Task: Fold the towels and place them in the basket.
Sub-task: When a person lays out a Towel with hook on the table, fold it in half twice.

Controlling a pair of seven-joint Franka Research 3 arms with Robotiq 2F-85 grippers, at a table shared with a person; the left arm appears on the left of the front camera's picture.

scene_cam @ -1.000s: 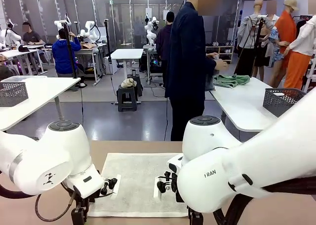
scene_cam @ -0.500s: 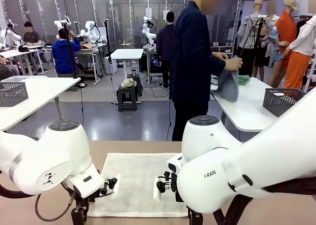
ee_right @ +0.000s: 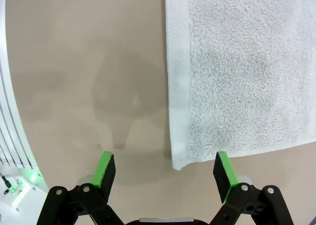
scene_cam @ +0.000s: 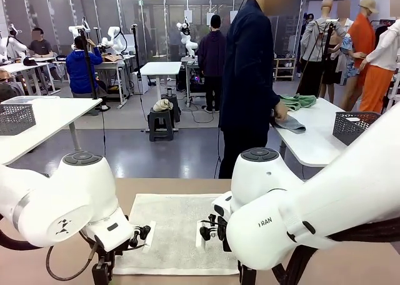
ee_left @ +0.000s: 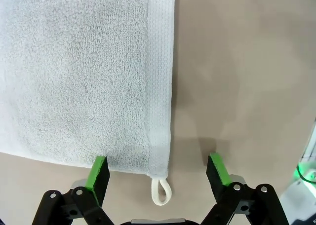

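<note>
Poised to pinch the two near corners.

On the left, the left gripper (ee_left: 157,162) hangs with its jaws spread wide and empty. They straddle the corner where the little corner loop (ee_left: 160,192) pokes out past the hem. The cream-white towel (scene_cam: 178,229) lies flat on the tan table (ee_left: 247,62) between the two arms. It looks light, soft and floppy to me, so I'd pinch the woven hem band right at each corner rather than the loop. Lifting both corners together should stop the middle sagging. Over on the right, the right gripper (ee_right: 164,160) stands just as wide and empty above the other near corner.
</note>
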